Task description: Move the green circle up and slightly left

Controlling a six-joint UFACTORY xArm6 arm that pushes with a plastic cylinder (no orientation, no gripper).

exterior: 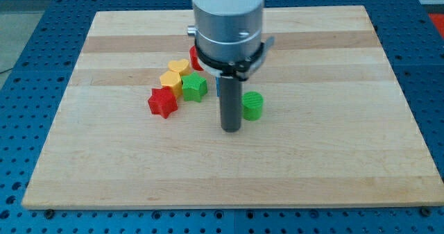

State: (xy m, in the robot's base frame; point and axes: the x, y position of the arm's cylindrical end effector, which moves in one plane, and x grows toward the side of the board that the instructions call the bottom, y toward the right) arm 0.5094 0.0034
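The green circle (252,106) lies near the middle of the wooden board (333,157). My tip (230,129) rests on the board just to the left of it and slightly below, close to it or touching; I cannot tell which. The dark rod rises from the tip into the grey arm body (228,22), which hides part of the board behind it.
A cluster lies left of the rod: a green star (194,88), a red star (163,102), a yellow hexagon (171,80) and a yellow heart (179,67). A red block (195,58) and a blue block (217,86) peek out behind the arm.
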